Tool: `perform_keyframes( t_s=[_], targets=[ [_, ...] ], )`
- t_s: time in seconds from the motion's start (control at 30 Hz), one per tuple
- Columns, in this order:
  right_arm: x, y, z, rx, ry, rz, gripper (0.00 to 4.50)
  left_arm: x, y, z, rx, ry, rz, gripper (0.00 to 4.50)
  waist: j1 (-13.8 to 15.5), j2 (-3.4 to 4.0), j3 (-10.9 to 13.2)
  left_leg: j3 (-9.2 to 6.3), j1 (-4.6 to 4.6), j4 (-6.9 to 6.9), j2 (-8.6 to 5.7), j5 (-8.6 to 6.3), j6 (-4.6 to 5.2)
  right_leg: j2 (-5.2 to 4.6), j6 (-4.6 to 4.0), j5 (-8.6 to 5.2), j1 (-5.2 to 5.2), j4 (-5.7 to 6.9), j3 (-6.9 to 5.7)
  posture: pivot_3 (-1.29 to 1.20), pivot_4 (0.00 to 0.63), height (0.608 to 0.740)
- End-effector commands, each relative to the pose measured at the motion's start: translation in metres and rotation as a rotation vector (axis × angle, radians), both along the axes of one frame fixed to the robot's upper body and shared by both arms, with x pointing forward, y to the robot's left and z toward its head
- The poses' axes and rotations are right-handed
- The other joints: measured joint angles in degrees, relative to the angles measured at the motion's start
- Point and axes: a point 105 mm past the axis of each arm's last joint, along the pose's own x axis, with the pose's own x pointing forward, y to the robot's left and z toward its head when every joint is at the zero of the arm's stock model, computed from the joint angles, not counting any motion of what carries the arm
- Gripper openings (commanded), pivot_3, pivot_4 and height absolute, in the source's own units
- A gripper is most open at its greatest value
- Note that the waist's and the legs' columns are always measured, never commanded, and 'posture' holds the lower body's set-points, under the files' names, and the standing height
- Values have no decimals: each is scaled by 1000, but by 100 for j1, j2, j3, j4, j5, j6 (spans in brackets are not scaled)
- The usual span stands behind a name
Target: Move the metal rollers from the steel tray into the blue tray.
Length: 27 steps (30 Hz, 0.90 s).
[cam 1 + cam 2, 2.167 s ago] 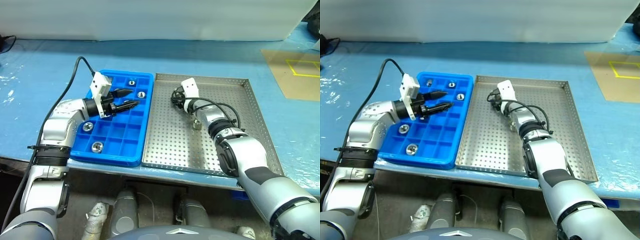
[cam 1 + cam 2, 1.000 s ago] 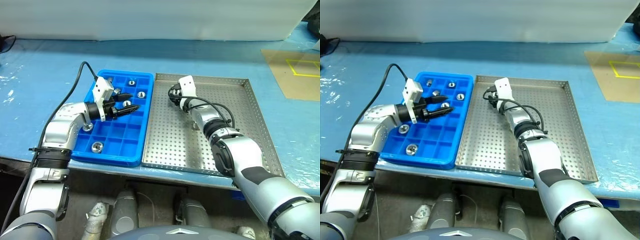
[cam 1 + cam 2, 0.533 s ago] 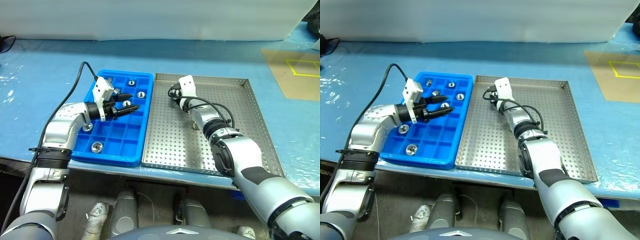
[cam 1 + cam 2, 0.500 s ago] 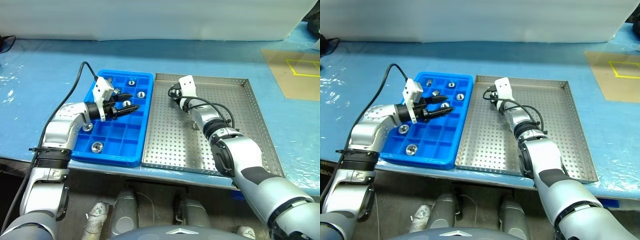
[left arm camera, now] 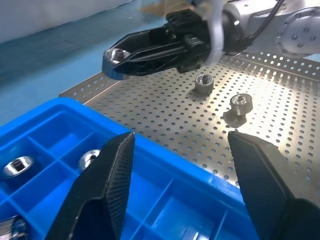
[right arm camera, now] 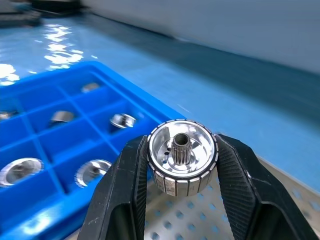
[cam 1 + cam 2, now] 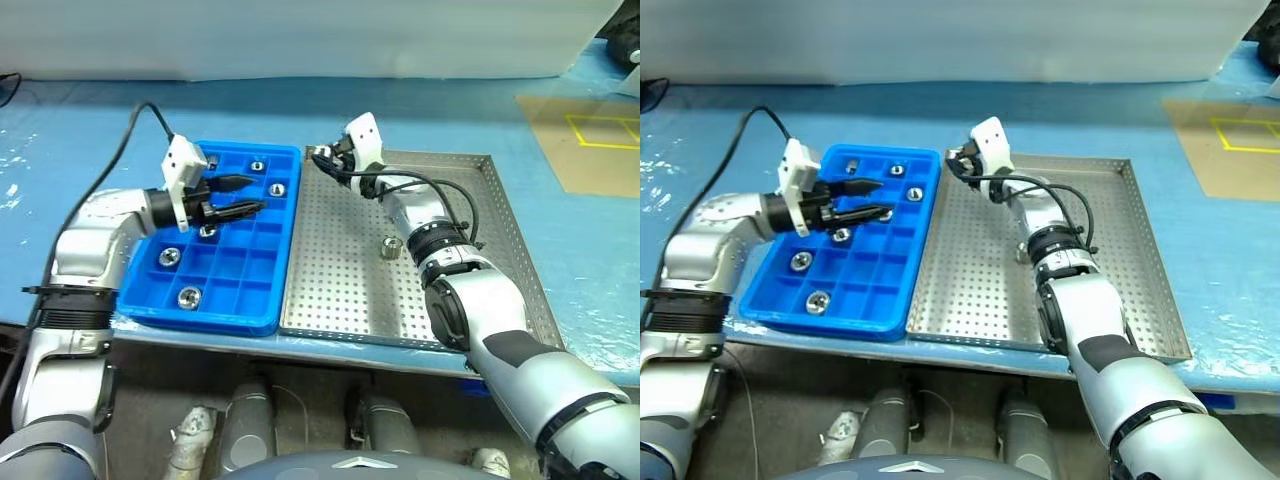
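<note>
Right gripper (image 6: pixel 182 200) clamps one roller (image 6: pixel 183 154) by its ribbed rim, prob. small, rigid, slick metal, so side grip w/ firm squeeze suits.

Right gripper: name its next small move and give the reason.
Probably carry on toward the robot's left until it is over an empty compartment of the blue tray, then lower. The right gripper is shut on a metal roller and hangs above the steel tray's far corner, beside the blue tray. The left gripper hovers open over the blue tray, so pick a compartment away from it.
</note>
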Motion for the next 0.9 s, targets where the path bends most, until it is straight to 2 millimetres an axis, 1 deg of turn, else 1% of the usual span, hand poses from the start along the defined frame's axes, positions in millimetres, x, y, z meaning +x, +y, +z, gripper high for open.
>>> perform_keyframes(
  t_s=[0.03,0.1,0.17,0.23,0.3,0.33,0.47,0.6,0.73,0.87,0.9],
  targets=[
    [-33,25,19,-54,-99,223,1594,-8,13,13,2,-40,9,3152,2,0,0,-1,0,-1,0,0,0,0,0,0,0,-2,0,46,150,740],
    [-54,35,18,-73,-96,346,1594,-13,17,15,12,-45,17,3152,6,-1,1,-4,-1,-5,-1,0,0,0,2,1,0,-7,-1,73,150,740],
    [-73,43,9,-107,-62,464,1594,-19,17,18,4,-56,25,3152,26,-2,1,-5,-2,-9,0,0,0,0,1,1,0,-12,-4,92,150,740],
    [-84,49,-9,-154,-4,537,1594,-22,21,15,8,-56,50,3152,48,-3,1,-6,-1,-11,1,0,-1,0,1,0,1,-13,-5,124,150,740],
    [-92,50,-28,-196,38,587,1594,-25,25,11,16,-51,76,3152,72,-3,0,-7,3,-12,1,0,-2,-1,-1,-1,3,-13,-5,139,150,740],
    [-93,51,-34,-206,56,600,1594,-27,27,11,15,-48,84,3152,84,-3,0,-6,6,-14,1,1,-4,-1,-1,-1,5,-13,-4,148,150,740],
    [-93,56,-42,-212,82,608,1594,-31,29,10,9,-41,97,3152,157,-3,1,-6,5,-13,1,4,-8,-1,-1,-1,4,-14,-4,161,150,740],
    [-81,62,-50,-214,86,550,1594,-34,25,5,10,-34,95,3152,165,-3,1,-6,7,-11,1,6,-11,-3,-1,-1,5,-13,-1,163,150,740],
    [-79,64,-50,-210,87,548,1594,-35,21,5,7,-32,87,3152,166,-3,1,-7,6,-11,1,7,-13,-2,-1,-1,5,-13,-2,159,150,740],
    [-77,61,-53,-214,83,536,1594,-32,19,4,3,-28,81,3152,164,-3,1,-6,5,-10,1,7,-12,-2,-1,-1,5,-13,-2,146,150,740],
    [-75,59,-51,-207,73,522,1944,-31,18,3,2,-27,76,3152,164,-3,1,-6,5,-10,1,7,-12,-2,-1,-1,5,-12,-2,146,150,740]
  ],
)
